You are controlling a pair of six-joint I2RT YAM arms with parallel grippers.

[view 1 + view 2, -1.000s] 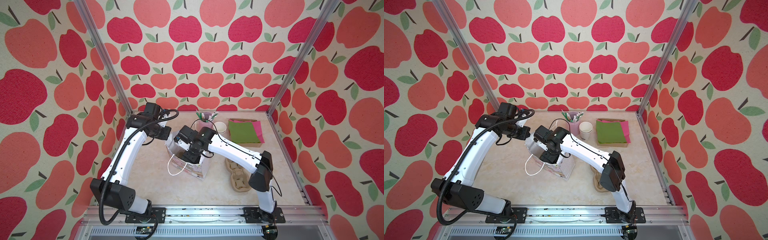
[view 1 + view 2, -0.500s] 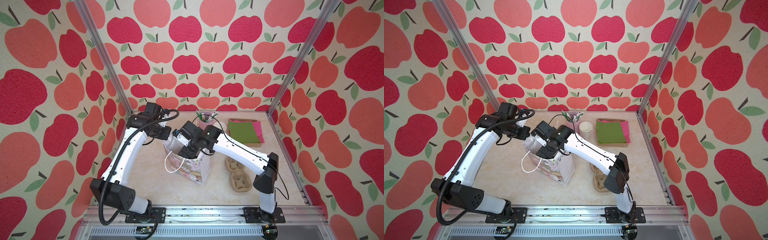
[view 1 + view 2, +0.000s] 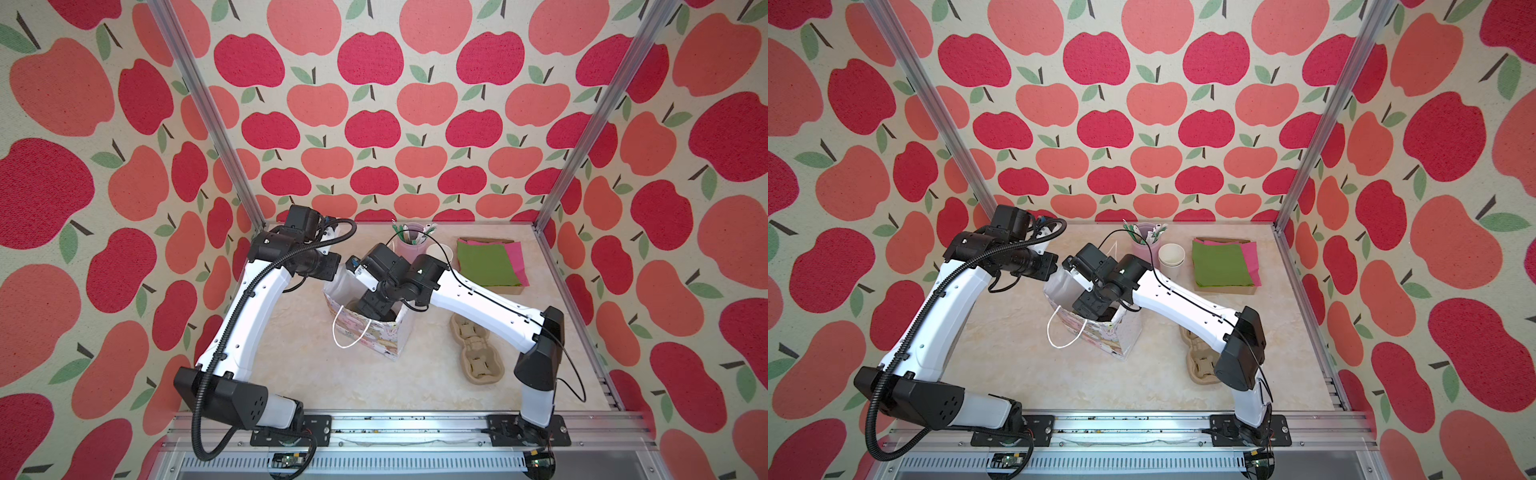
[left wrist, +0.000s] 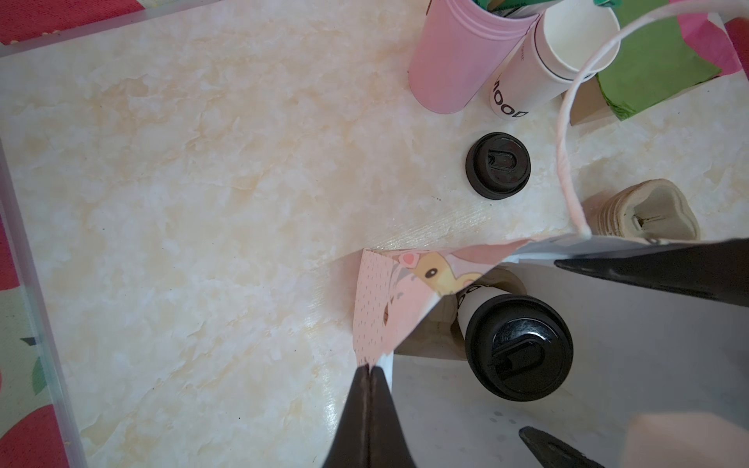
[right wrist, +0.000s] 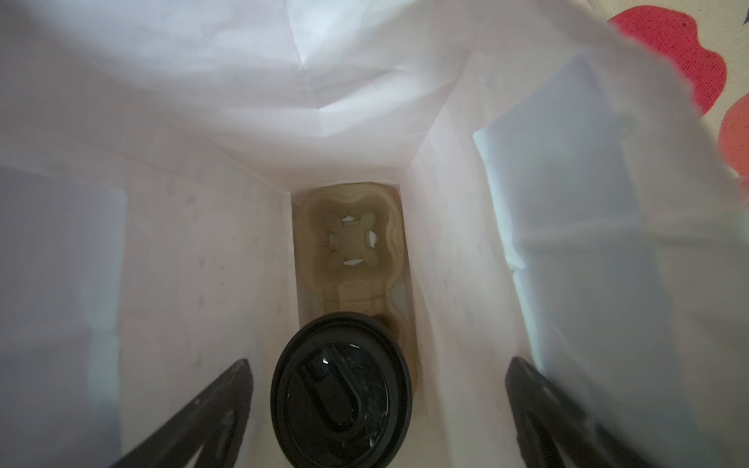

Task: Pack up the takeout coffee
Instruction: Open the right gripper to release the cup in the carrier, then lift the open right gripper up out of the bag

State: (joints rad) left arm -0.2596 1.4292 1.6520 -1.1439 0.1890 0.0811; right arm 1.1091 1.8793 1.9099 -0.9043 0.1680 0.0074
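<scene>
Takeout coffee (image 5: pixel 342 391), a white black-lidded paper cup, stands in the pink patterned paper bag (image 4: pixel 377 308); lifting out, the spread right claw (image 5: pixel 377 360) could topple it; the left claw (image 4: pixel 369 372) pinches the bag's rim.

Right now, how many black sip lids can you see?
2. One black lid lies loose on the table, by the open white cup. The other caps the takeout coffee inside the paper bag. More may be hidden.
</scene>
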